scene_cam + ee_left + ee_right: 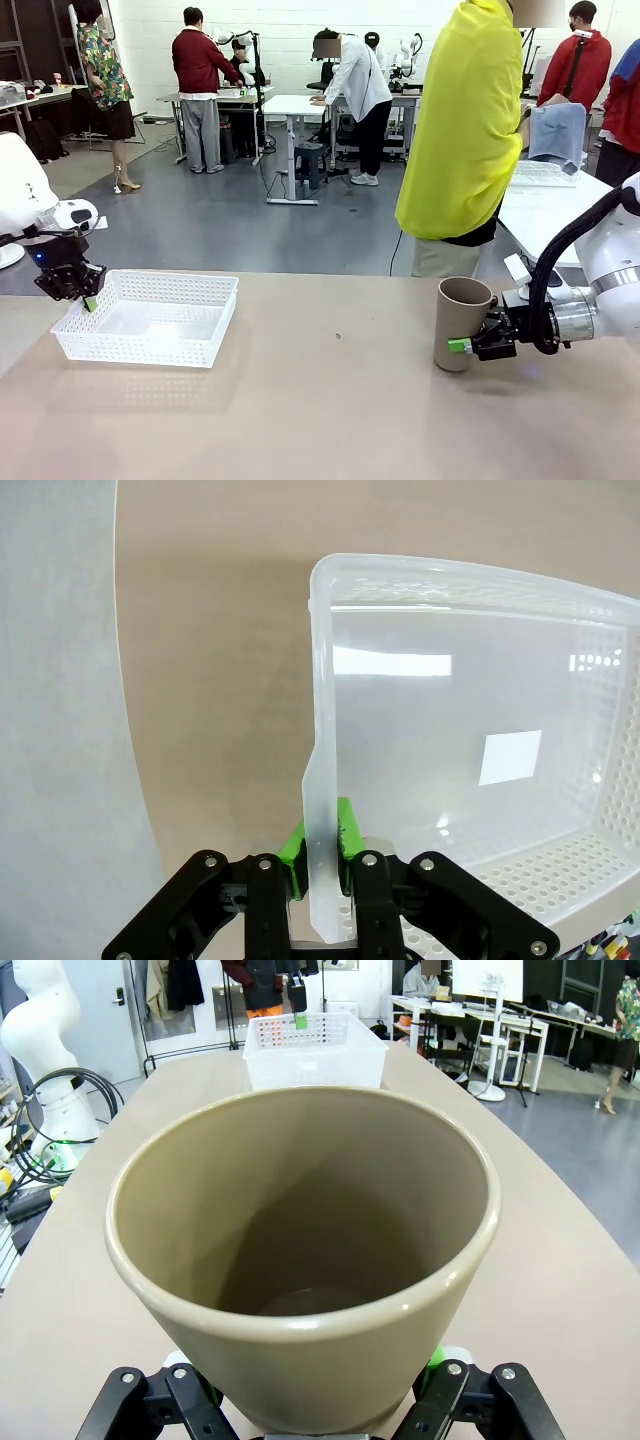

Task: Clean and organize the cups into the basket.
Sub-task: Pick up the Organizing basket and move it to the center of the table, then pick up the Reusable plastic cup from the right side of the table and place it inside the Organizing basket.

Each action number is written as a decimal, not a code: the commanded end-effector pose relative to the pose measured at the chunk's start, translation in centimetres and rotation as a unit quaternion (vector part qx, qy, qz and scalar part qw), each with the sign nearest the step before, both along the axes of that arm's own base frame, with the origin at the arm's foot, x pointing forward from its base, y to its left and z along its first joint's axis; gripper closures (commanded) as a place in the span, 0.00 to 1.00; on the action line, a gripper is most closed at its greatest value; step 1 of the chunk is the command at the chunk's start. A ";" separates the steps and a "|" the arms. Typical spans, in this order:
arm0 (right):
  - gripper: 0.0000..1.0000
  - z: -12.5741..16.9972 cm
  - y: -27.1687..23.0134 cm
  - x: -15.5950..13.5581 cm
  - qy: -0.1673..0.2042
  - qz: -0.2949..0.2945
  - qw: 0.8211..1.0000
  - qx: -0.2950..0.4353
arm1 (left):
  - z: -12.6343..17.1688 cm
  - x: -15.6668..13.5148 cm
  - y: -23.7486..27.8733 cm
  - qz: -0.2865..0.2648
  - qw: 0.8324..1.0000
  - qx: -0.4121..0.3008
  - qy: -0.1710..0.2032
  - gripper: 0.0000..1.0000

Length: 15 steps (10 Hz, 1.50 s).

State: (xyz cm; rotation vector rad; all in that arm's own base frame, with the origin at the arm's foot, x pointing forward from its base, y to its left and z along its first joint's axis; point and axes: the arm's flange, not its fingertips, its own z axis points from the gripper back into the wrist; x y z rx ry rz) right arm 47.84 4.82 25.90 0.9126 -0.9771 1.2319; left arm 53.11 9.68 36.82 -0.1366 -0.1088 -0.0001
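Note:
The white lattice basket (150,318) lies on the table's left part. My left gripper (88,296) is shut on its left end wall; in the left wrist view the green pads (295,852) pinch that thin wall of the basket (450,575), which holds nothing. At the right, a tan-brown cup (460,318) stands upright, at or just above the tabletop, with my right gripper (462,345) shut around its lower half from the right. The right wrist view looks into the cup (300,1210), with the gripper (310,1400) under it and the basket (315,1045) far behind.
A person in a yellow top (465,130) stands at the far edge, just behind the cup. A white side table (545,215) with a blue cloth stands at the right rear. Bare tan tabletop (330,390) lies between basket and cup.

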 end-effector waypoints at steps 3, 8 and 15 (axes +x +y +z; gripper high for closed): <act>0.17 2.8 -1.0 -0.7 -0.006 -0.010 1.000 -0.016 | 3.7 -1.3 -2.0 0.025 0.999 -0.034 -0.007 1.00; 0.17 7.8 -1.6 -1.1 -0.016 -0.030 0.999 -0.022 | 9.5 -4.5 -11.8 0.025 0.993 -0.110 -0.045 1.00; 0.17 7.8 -2.2 -1.6 -0.013 -0.032 0.999 -0.018 | 4.7 -0.8 -21.2 0.072 0.987 -0.142 -0.029 1.00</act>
